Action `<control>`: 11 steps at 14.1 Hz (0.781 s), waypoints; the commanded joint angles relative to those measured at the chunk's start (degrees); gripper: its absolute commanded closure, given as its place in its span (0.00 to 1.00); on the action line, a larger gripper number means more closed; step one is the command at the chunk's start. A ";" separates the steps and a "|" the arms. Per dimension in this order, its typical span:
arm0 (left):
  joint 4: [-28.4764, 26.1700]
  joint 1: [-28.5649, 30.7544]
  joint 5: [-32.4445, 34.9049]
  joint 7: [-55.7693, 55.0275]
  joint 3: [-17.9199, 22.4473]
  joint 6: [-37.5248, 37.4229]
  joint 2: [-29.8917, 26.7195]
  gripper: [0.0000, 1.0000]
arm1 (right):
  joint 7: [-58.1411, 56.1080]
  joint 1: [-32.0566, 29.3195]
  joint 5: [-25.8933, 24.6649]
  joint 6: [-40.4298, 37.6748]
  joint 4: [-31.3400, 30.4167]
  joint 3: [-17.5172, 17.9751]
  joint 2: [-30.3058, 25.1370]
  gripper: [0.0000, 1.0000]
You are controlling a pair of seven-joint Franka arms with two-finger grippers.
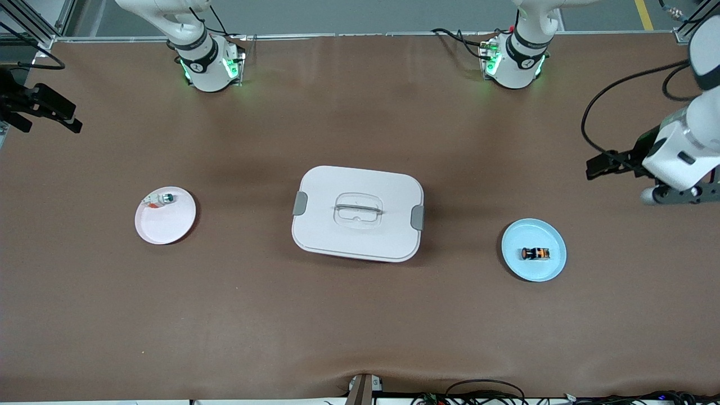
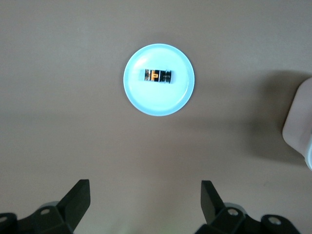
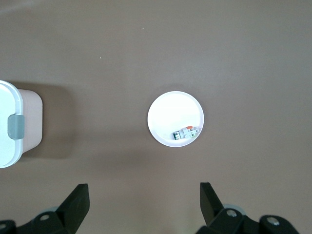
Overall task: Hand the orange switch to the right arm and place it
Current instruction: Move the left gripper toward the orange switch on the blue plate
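A: At the front view's right edge, the left gripper [image 1: 604, 167] hangs with fingers spread, empty; the orange switch [image 1: 535, 253] lies on its side on the blue plate [image 1: 551, 270], lower right.

B: Risk?

A: A round body may roll from closing fingers. The right gripper [image 1: 48, 109], fingers apart, waits at upper left.

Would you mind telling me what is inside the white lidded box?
That cannot be seen: the white lidded box is shut, its lid covering everything, both grey latches down.
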 commanded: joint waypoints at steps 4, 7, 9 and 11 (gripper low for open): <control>-13.49 0.08 1.20 0.55 -0.08 20.00 -0.41 0.00 | -0.31 -1.98 0.84 -0.13 -0.44 0.38 -0.85 0.00; -15.98 0.08 1.81 0.64 -0.08 27.32 3.18 0.00 | -0.31 -1.63 0.84 0.14 -0.44 0.65 -0.85 0.00; -16.06 0.08 4.18 0.64 -0.08 30.22 5.99 0.00 | -0.31 -1.45 0.84 0.40 -0.53 0.74 -0.85 0.00; -16.07 0.17 5.42 0.64 -0.08 33.12 8.80 0.00 | -0.31 -1.62 0.84 0.32 -0.53 0.74 -0.85 0.00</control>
